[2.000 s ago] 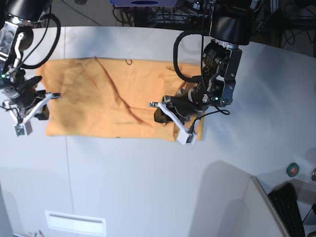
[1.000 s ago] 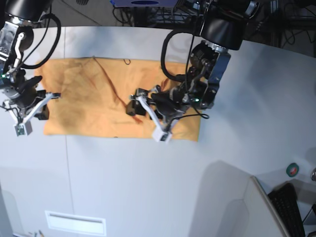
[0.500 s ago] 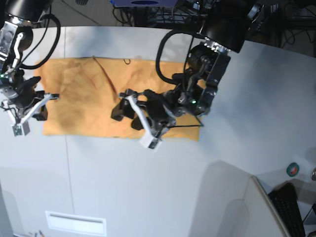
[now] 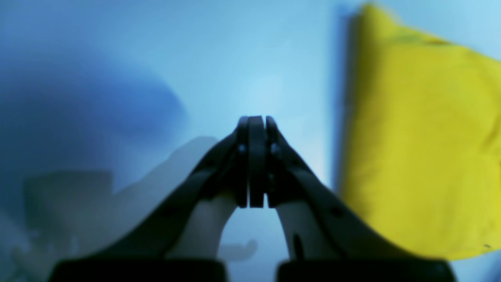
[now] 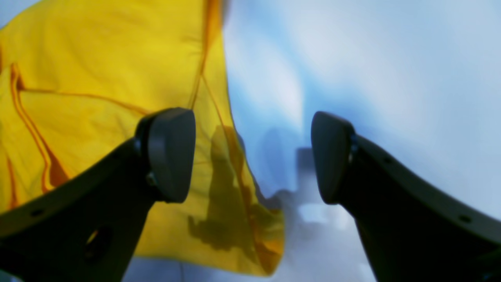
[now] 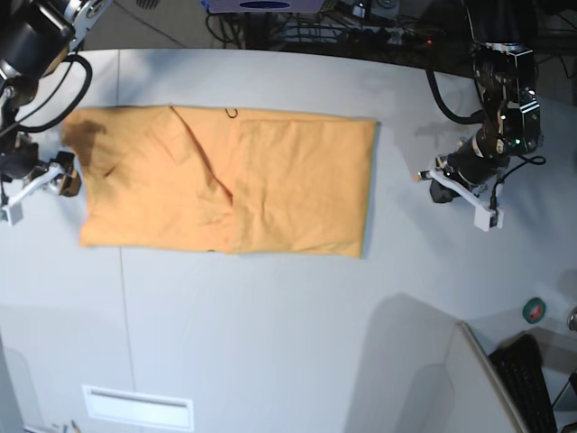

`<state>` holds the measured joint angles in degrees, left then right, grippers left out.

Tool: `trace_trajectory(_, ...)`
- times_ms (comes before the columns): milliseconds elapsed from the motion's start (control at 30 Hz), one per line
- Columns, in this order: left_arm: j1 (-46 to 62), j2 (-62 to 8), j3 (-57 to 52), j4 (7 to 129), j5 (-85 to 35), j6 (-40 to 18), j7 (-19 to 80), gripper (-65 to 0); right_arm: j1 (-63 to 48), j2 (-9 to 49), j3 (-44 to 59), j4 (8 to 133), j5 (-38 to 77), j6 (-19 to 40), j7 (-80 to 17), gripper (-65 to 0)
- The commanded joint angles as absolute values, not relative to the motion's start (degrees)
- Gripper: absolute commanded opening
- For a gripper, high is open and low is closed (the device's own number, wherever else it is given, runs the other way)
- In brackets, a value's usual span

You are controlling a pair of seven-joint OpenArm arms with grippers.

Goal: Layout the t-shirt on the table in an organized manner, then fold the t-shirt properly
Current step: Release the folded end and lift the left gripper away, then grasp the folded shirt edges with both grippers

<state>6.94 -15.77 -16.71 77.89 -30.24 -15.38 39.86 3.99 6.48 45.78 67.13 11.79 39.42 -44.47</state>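
Orange t-shirt (image 6: 225, 180) lies folded on table (image 6: 270, 325); left fingers (image 4: 256, 156) pressed together, right fingers (image 5: 172, 152) spread.

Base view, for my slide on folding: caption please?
Folded t-shirt lies flat on the table, left gripper and right gripper off either side.

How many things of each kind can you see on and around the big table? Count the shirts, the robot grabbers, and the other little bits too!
T-shirt: 1
Grippers: 2, left gripper and right gripper
Table: 1
Slot plate: 1
Green tape roll: 1
Keyboard: 1
Total: 7
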Motion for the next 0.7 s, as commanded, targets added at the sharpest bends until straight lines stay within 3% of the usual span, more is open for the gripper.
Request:
trace_trajectory(0,5.8,-16.5,-17.1,77.6,-31.3,-16.0,38.9,-65.0,5.8,7.9,45.8,65.3,13.1,40.0,-43.7,-21.8)
trace_trajectory(200,4.9,-16.4,-16.0,74.2,-31.3,-16.0,36.0,-65.0,7.5,10.4,45.5,55.5,13.1,40.0,-44.1,-21.8)
trace_trajectory(467,3.8,-16.4,-1.3,65.0,-31.3,-16.0,22.2,-65.0,7.2,10.2,45.3,55.5,22.4,40.0,-54.2,-21.8)
trace_trajectory(667,0.8,-16.2,3.0,60.5,-31.3,-15.9,19.7,-65.0,7.2,10.2,43.7,55.3,23.9,40.0,-55.9,-21.8)
